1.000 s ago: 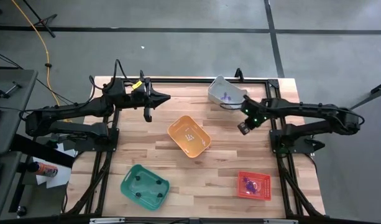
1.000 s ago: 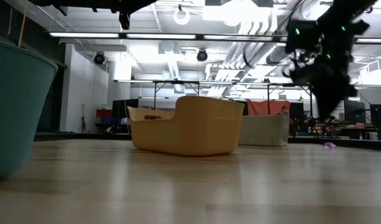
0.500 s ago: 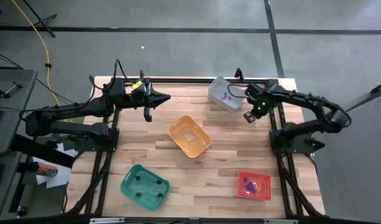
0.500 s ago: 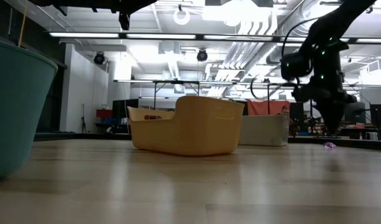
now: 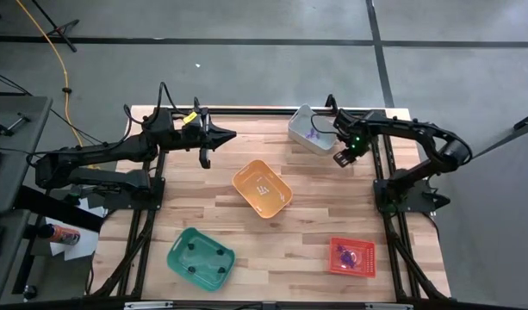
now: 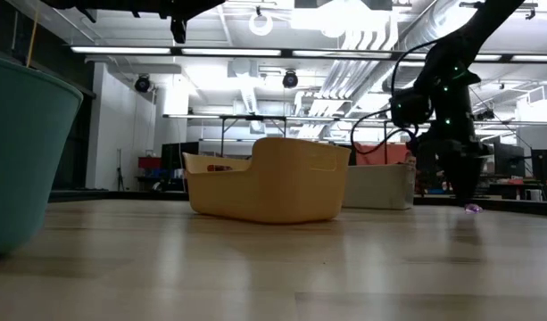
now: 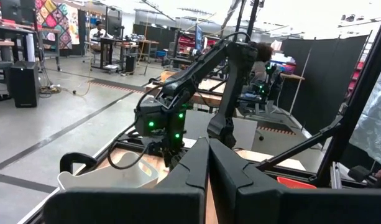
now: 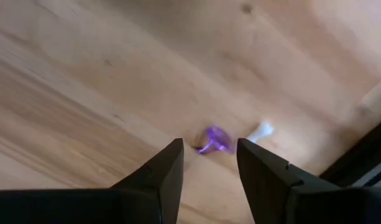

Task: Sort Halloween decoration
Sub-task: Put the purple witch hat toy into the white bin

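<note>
The right gripper [image 8: 207, 163], jaws apart and empty, hangs over a tiny purple trinket [image 8: 212, 140] lying on the table [image 8: 84, 74]; it looks light, probably hard plastic, best pinched across its middle, while the left gripper [image 5: 205, 158] waits clenched.

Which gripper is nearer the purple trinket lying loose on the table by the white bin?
Right. The right gripper hangs just above the purple trinket, jaws open and straddling it. The left gripper waits shut across the table, beyond the orange bin.
</note>
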`<action>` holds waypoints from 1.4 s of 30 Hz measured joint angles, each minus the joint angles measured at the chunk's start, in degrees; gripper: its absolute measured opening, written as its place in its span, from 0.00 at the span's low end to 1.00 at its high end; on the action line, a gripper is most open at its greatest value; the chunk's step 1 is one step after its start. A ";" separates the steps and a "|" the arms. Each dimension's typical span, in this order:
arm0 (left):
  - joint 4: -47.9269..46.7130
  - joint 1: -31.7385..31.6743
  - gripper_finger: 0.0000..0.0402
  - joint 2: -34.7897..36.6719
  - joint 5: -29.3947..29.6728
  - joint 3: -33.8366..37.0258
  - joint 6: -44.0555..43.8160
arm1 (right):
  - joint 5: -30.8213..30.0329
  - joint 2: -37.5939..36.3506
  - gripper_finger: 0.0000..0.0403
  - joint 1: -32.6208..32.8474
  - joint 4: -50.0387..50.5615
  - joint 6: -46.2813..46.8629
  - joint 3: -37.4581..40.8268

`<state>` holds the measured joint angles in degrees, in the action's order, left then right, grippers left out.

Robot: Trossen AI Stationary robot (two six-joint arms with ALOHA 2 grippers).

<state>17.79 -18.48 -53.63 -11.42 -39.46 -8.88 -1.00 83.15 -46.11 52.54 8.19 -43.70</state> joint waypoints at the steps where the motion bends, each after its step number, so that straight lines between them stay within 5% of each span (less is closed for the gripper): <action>1: 0.01 0.00 0.00 0.00 0.01 0.00 0.00 | -0.52 0.00 0.36 0.00 0.04 -0.78 -0.49; 11: 0.00 0.00 0.00 0.00 0.02 0.00 0.02 | 1.09 0.64 0.35 -0.15 -0.06 -10.38 0.23; 29: 0.01 0.00 0.00 0.00 0.02 0.00 -1.38 | 0.92 4.70 0.35 -0.15 -2.36 -8.55 0.43; 42: 0.01 0.00 0.00 0.00 0.02 0.00 -1.54 | 0.51 4.81 0.35 0.00 -1.03 -17.66 -2.39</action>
<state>17.80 -18.48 -53.63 -11.40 -39.46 -10.43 -0.49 87.96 -46.11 51.51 -9.47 -46.09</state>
